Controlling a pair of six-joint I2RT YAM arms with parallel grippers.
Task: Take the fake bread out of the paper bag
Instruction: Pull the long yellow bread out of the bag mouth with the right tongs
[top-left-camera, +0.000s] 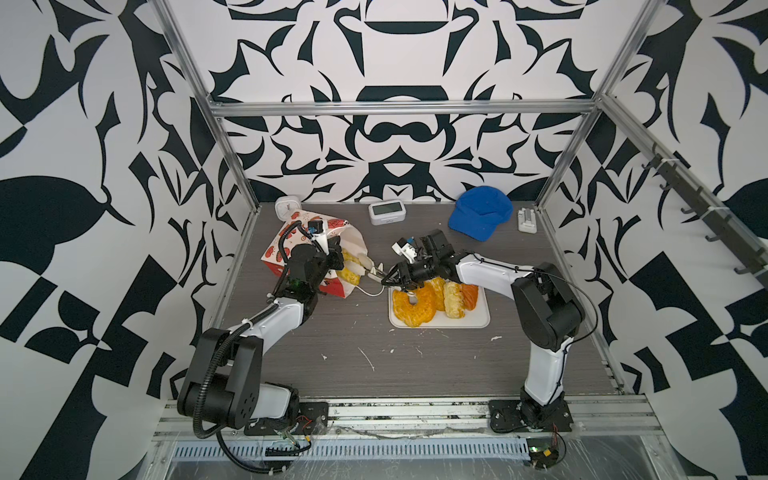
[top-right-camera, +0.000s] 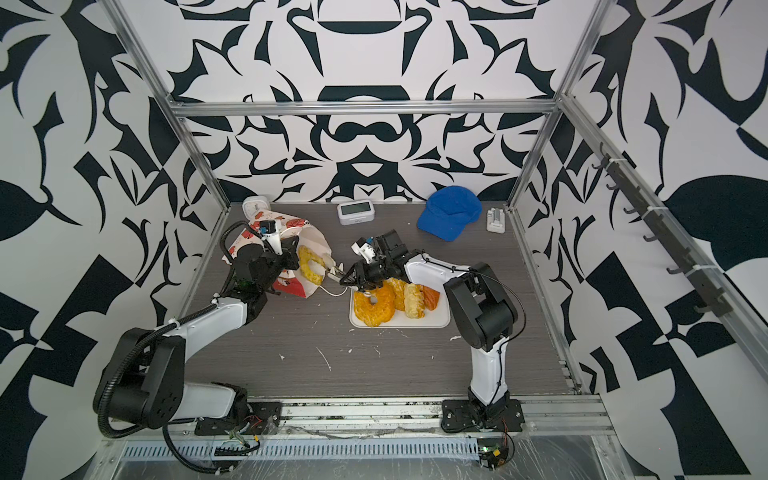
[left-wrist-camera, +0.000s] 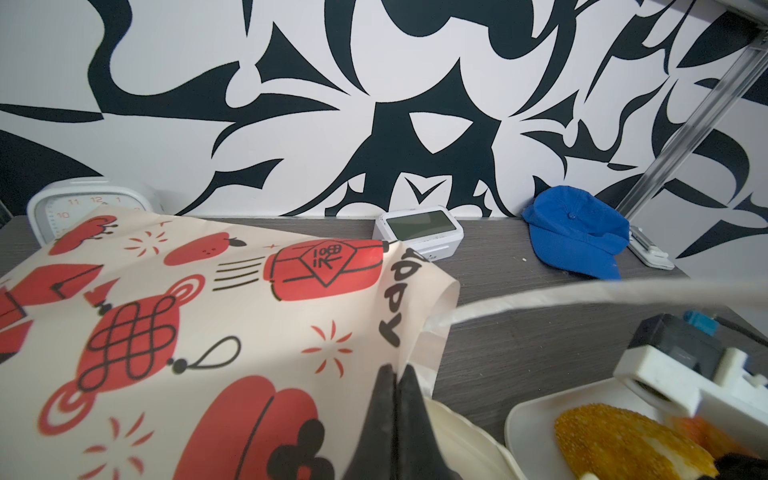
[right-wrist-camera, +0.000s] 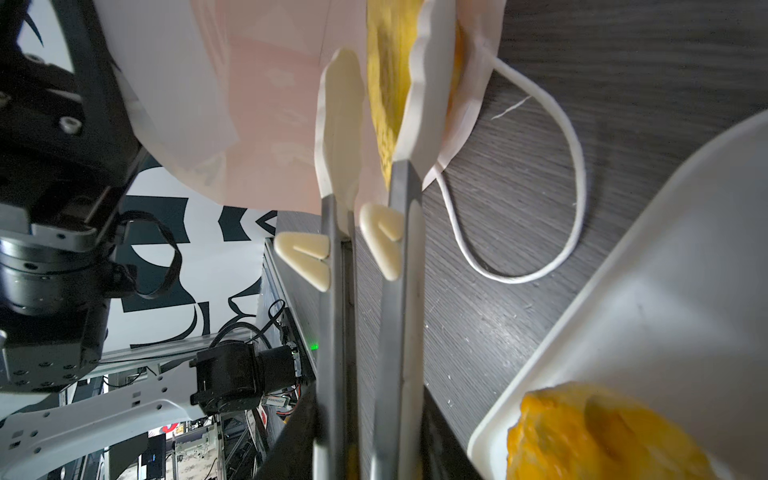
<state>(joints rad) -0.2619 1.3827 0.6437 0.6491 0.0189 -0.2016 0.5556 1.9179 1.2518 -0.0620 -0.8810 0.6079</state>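
Steel tongs (right-wrist-camera: 332, 291), clenched in the right claw (top-right-camera: 351, 277), straddle a yellow bread (right-wrist-camera: 386, 83) with open cream pads (right-wrist-camera: 340, 104) just inside the bag (left-wrist-camera: 166, 311) mouth. The left claw (left-wrist-camera: 395, 399) is pinched shut on the bag's rim. That glossy bread may slip from too thin a bite, or a pad may snag the paper or cord (right-wrist-camera: 577, 166) and drag the bag onto the tray (top-right-camera: 436, 320) beside it, where four breads (top-right-camera: 376, 313) lie.

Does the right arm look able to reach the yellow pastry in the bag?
Probably yes: the left end effector holds the paper bag open, and the right end effector has tongs straddling the yellow pastry.
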